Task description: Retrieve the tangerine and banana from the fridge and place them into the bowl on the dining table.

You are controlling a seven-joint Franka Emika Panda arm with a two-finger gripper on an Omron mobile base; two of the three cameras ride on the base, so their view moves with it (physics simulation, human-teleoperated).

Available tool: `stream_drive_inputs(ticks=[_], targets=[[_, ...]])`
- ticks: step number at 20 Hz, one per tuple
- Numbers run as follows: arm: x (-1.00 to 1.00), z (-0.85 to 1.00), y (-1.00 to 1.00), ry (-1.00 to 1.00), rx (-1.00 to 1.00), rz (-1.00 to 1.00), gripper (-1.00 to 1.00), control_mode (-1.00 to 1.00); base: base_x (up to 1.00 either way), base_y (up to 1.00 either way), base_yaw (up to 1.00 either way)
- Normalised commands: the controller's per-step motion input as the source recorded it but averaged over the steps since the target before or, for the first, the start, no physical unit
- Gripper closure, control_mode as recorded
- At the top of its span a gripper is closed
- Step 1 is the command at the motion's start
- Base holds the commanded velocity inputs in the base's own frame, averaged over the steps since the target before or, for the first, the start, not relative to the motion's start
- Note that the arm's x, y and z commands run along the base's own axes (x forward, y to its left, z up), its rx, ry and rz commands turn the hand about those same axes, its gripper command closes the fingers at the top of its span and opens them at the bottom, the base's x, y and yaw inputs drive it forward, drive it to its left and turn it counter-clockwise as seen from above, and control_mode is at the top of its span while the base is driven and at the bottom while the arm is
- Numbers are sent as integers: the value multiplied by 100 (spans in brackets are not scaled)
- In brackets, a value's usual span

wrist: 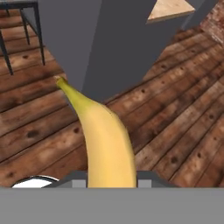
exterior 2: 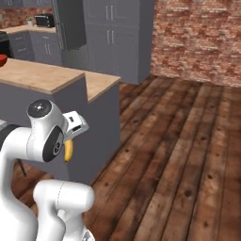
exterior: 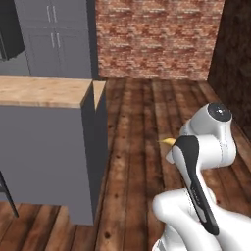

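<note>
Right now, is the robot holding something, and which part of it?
Yes: the gripper holds the banana around its middle; its stem end points away.

No text, labels, brands or numbers can be read anywhere

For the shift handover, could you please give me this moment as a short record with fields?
held item: banana, gripped around its middle by the claw
claw height: raised above the wooden floor, beside the dining table
bowl: red rim at the table's far left edge
banana placed: not yet
tangerine: cannot tell
</note>
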Motion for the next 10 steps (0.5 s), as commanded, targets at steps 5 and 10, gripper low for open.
stream_drive_inputs(ticks=[5,10], targets=[[0,0,0,0,0,0,100,100,0,60,-8],[0,0,0,0,0,0,100,100,0,53,-9]])
